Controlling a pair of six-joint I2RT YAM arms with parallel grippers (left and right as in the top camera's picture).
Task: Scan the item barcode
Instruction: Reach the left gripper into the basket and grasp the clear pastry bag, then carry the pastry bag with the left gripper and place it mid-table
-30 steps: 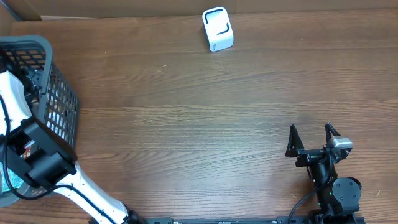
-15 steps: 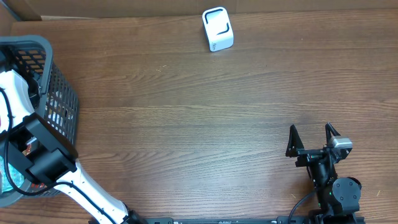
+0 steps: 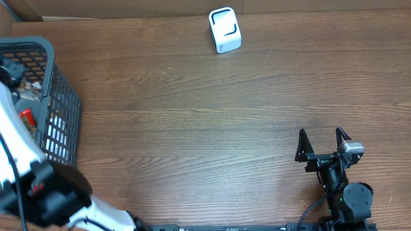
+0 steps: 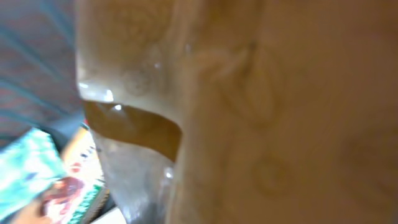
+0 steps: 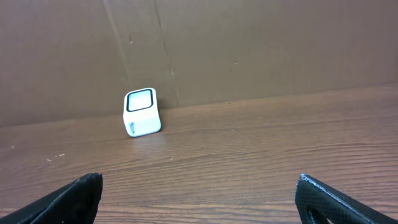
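Two arms work at a wooden counter (image 3: 192,128) in the overhead view. A dark mesh basket (image 3: 61,96) stands at its left edge, with a red-capped thing (image 3: 26,117) and other goods inside that are too small to make out. The white left arm (image 3: 19,147) crosses over the basket's near side, and its dark elbow joint sits at the lower left corner. The left pincer shows only in part from above. A small white scanner (image 3: 224,30) stands at the far edge of the counter, well apart from the basket. The right pincer (image 3: 320,131) rests near the lower right corner with its black fingers spread wide and nothing between them.

One blurred tan item (image 4: 280,112) fills most of the left wrist view, very close to the lens, with glints like clear wrapping on it. Teal and red packets (image 4: 31,174) lie below it at the lower left. The left pincer is closed, but its fingers cannot be made out here, so I cannot tell whether the tan item is clamped in it.

Both black fingertips (image 5: 81,193) of the right pincer frame the bottom of the right wrist view, far apart and empty. The scanner stands beyond them on the counter, just in front of a cardboard wall (image 5: 249,50).
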